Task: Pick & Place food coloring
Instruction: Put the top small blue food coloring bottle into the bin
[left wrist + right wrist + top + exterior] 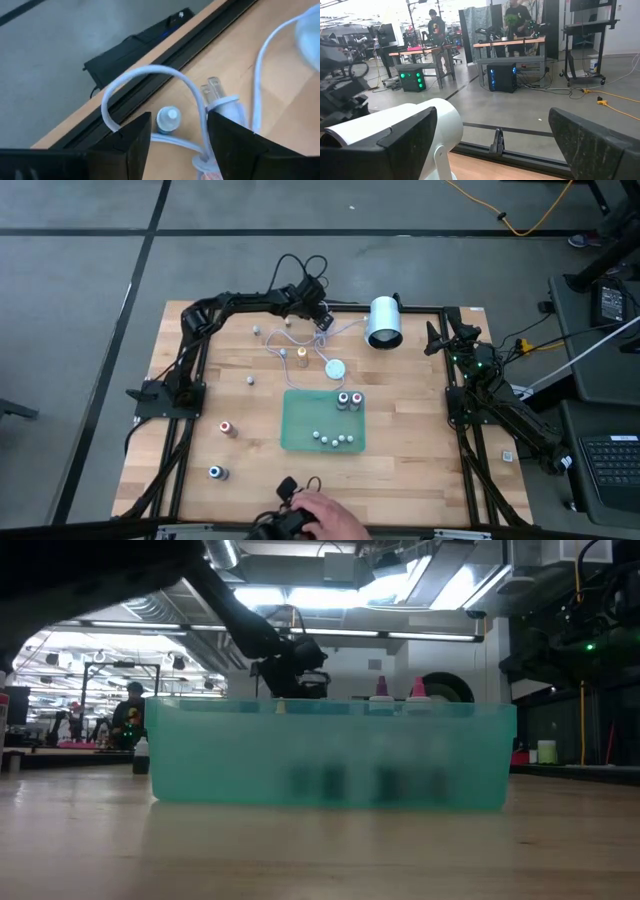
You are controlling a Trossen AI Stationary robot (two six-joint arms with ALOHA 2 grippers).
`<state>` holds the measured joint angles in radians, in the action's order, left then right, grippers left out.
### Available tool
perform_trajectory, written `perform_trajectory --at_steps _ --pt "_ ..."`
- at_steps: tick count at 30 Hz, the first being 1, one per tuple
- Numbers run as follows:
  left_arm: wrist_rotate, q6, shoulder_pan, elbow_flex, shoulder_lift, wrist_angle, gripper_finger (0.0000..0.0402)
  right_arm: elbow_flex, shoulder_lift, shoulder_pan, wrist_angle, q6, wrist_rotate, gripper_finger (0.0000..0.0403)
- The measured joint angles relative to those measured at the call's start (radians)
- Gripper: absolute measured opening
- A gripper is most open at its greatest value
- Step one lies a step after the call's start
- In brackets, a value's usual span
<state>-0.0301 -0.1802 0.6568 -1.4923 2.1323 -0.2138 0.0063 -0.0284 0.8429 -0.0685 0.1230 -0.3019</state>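
Note:
Tiny food coloring bottles are scattered on the wooden table: a red-topped one (pixel 228 428), a blue one (pixel 215 472) and an orange one (pixel 301 358). Two more, with red tops (pixel 350 400), stand in the green tray (pixel 295 420), beside several small white caps (pixel 333 439). My left gripper (pixel 320 318) is at the far edge, open. In its wrist view a pale-topped little bottle (pixel 168 120) stands upright just beyond the gap between the open fingers of my left gripper (pixel 177 145). My right gripper (pixel 495 155) waits open by the white cylinder (pixel 385 322).
A white cable (pixel 150 75) loops around the bottle, and its plug (pixel 220 100) lies beside it. The white disc (pixel 334 368) lies near the tray. The black frame rail (pixel 165 55) runs along the far edge. A person's hand (pixel 322 515) is at the near edge.

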Motion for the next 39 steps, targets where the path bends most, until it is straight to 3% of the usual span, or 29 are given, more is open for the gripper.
perform_trajectory --at_steps 25,39 --pt "-0.005 -0.034 0.006 -0.046 0.006 -0.07 0.0185 0.0 0.0 0.0 0.0 0.0 0.0 0.0384" --pt "-0.061 -0.051 0.007 -0.046 0.006 -0.044 0.0173 0.0 0.0 0.0 0.0 0.0 0.0 0.0384"
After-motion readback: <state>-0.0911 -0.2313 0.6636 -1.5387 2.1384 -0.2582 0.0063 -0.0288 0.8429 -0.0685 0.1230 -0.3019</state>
